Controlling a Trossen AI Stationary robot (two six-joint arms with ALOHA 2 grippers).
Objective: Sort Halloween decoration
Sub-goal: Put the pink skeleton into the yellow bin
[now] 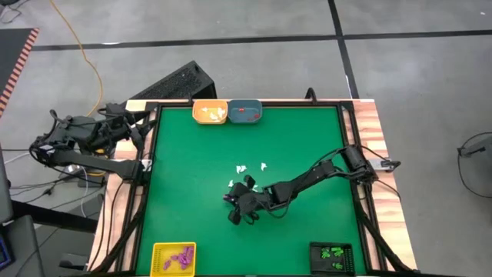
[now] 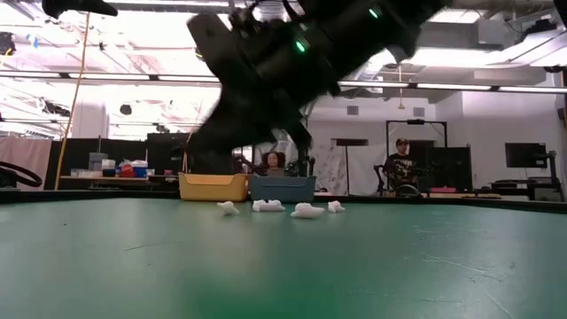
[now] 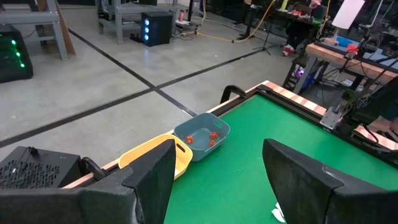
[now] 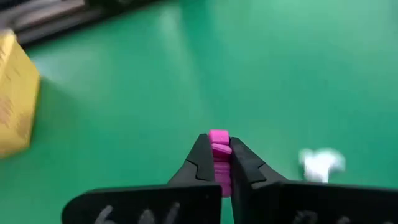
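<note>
My right end effector is clamped on one purple trinket, pinched upright between the two fingers, its long axis running along them and its tip showing just past the tips. Seen from above, this end effector sits near mid-bench, just beside the loose white trinkets.

Relation that matters: the yellow tray already holding purple pieces lies at the near-left corner of the bench, down and to the left of the end effector in the overhead view. In my wrist view a yellow tray sits off to one side, well apart.

My judgement: carry toward that corner, then release above the tray.

Left end effector waits, fingers apart and empty, off the bench's left edge. It is nearer the orange tray and blue tray.
</note>
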